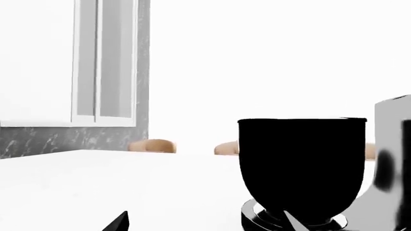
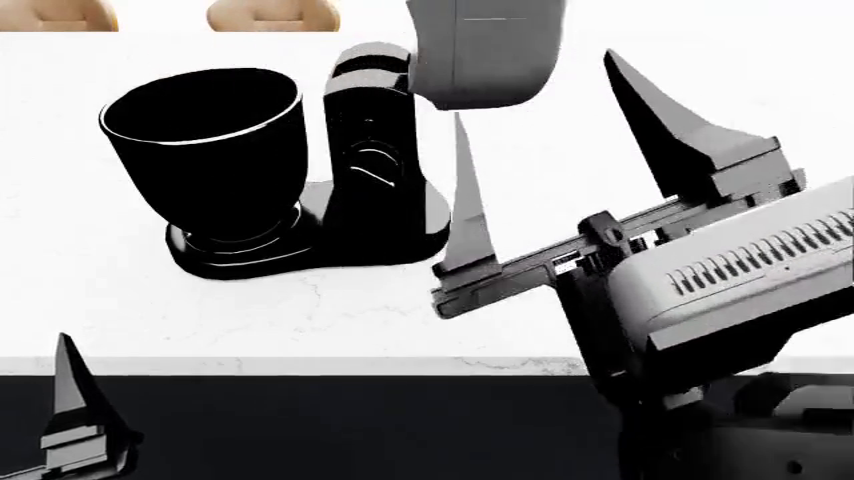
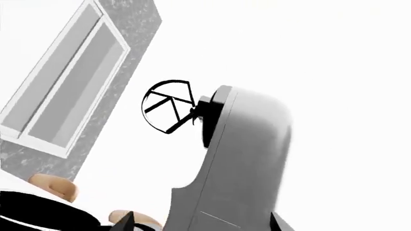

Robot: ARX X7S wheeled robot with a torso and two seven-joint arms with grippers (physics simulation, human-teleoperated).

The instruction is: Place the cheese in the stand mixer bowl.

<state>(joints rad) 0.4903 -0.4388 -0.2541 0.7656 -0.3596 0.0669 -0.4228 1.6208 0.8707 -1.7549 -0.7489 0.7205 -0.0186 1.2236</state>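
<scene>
The stand mixer bowl (image 2: 200,150) is glossy black with a thin bright rim and stands on the black mixer base on the white counter. It also shows in the left wrist view (image 1: 301,163), close ahead. The cheese is not in view in any frame. My right gripper (image 2: 561,160) is open and empty, raised to the right of the mixer. Its wrist view looks up at the grey mixer head (image 3: 237,159). My left gripper (image 1: 205,224) is open and empty, low by the counter's front edge. Only one of its fingers (image 2: 67,390) shows in the head view.
The grey mixer head (image 2: 487,50) is tilted up, with its wire whisk (image 3: 168,106) showing. The black mixer base (image 2: 320,235) spreads under the bowl. Tan chair backs (image 2: 274,12) stand beyond the counter's far edge. The front edge (image 2: 334,365) drops to dark.
</scene>
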